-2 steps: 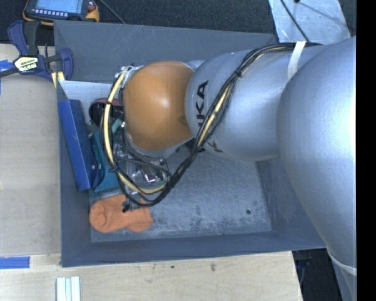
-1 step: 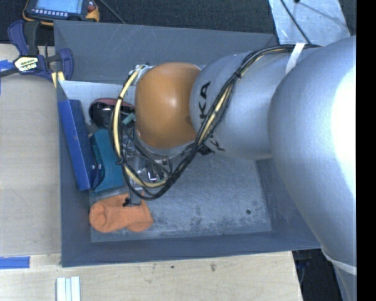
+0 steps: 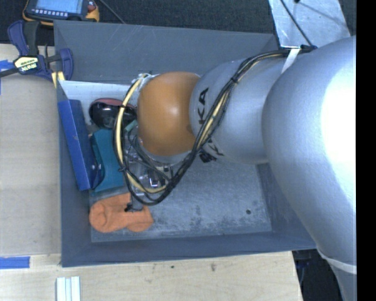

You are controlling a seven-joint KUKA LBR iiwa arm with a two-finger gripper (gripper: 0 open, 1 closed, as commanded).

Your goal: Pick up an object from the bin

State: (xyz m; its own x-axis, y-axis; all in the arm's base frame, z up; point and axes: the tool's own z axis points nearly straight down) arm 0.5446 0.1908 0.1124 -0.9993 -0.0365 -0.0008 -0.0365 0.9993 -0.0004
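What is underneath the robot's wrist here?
A teal box and a black rounded thing poke out from beneath; their right parts are covered. An orange soft lump lies beside its lower end.

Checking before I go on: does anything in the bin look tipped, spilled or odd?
Nothing spilled or damaged. The long blue thing seems to stand on edge against the bin's left wall, with the teal block close beside it.

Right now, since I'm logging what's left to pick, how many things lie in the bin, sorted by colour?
Blue: 1, the long flat piece along the left wall
Teal: 1, the boxy thing beside it
Black: 1, the rounded thing at the back
Orange: 1, the soft lump at the front
Total: 4 in sight; the arm covers part of the bin.
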